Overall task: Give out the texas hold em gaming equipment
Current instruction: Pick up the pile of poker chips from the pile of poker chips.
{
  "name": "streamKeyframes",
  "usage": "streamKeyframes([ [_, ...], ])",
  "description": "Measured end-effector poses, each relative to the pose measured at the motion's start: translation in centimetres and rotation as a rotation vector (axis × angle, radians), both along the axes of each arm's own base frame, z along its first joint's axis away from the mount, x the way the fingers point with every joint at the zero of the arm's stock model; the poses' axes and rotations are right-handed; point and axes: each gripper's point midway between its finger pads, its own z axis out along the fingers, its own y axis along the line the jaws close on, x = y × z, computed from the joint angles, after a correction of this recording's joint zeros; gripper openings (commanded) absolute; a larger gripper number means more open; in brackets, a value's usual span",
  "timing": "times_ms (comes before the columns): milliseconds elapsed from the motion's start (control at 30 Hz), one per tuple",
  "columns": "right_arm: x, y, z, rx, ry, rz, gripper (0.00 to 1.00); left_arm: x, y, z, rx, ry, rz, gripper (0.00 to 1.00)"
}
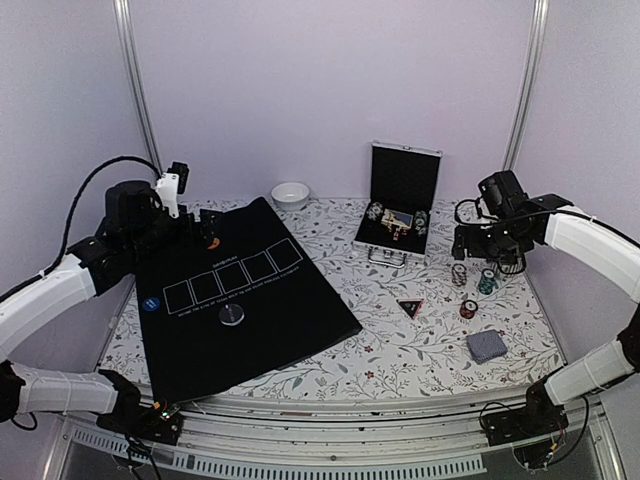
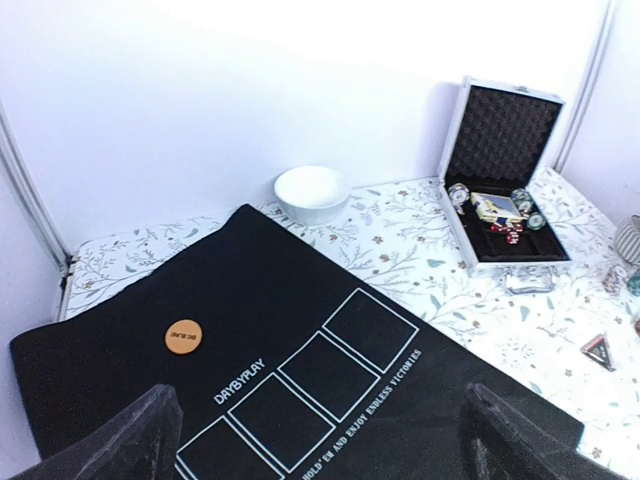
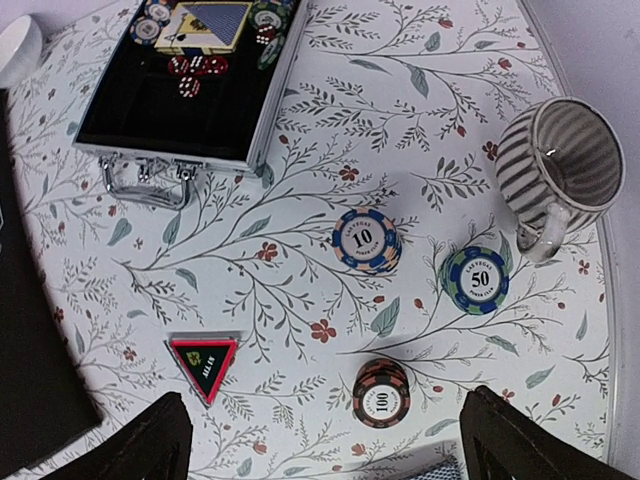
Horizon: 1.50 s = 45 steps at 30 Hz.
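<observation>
**Tabletop [image 1: 400, 350] with floral cover, seen from above and from both wrists.** The left arm [image 1: 60, 290] holds its jaws wide apart and empty over the far-left part of the black play mat [image 1: 250, 300]. The mat bears a printed row of five card boxes, a round grey button [image 1: 232, 315], an orange disc [image 2: 183, 335] and a blue disc [image 1: 151, 302].

The right arm [image 1: 600, 250] holds its jaws equally wide and empty above three poker chip stacks:
- blue "10" stack [image 3: 366, 239]
- green "50" stack [image 3: 476, 279]
- red-black "100" stack [image 3: 381, 392]

The black-red triangular marker [image 3: 204, 364] lies left of the "100" stack. The deck of playing cards [image 1: 487, 347], blue-grey backs up, lies nearer the front edge. A striped mug [image 3: 560, 165] stands near the "50" stack. The open silver-edged case [image 1: 400, 200] holds more chips, cards and red dice. A white bowl [image 1: 290, 194] sits to its left.
</observation>
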Motion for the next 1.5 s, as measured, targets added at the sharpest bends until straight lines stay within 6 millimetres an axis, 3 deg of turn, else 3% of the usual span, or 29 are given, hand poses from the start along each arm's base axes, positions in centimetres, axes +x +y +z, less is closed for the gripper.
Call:
streamKeyframes([
  [100,1.2,-0.1,-0.1,-0.020,0.033,-0.003,0.81,-0.4,-0.5,-0.5,-0.016,-0.006,-0.034,0.98],
  [233,4.1,0.8,-1.2,-0.064,0.084,0.018,0.83,-0.2,-0.3,-0.3,-0.005,-0.019,-0.025,0.98],
  [500,6.9,0.4,-7.3,-0.215,0.259,0.049,0.88,-0.4,0.1,0.6,0.012,-0.065,-0.015,0.98],
  [667,7.1,-0.9,-10.1,-0.261,0.342,0.060,0.86,-0.2,0.1,0.6,0.021,-0.071,-0.016,0.98],
  [900,8.2,-2.0,-11.4,-0.280,0.369,0.070,0.75,0.0,-0.1,0.1,0.033,-0.062,-0.018,0.98],
  [1033,8.3,-2.5,-12.0,-0.282,0.384,0.076,0.74,0.1,0.0,0.1,0.041,-0.064,-0.016,0.98],
  [1367,8.5,-2.8,-12.8,-0.291,0.395,0.092,0.55,0.2,0.2,0.0,0.053,-0.065,-0.005,0.98],
  [1500,8.5,-2.7,-12.9,-0.282,0.395,0.095,0.54,0.2,0.2,0.0,0.054,-0.065,-0.003,0.98],
])
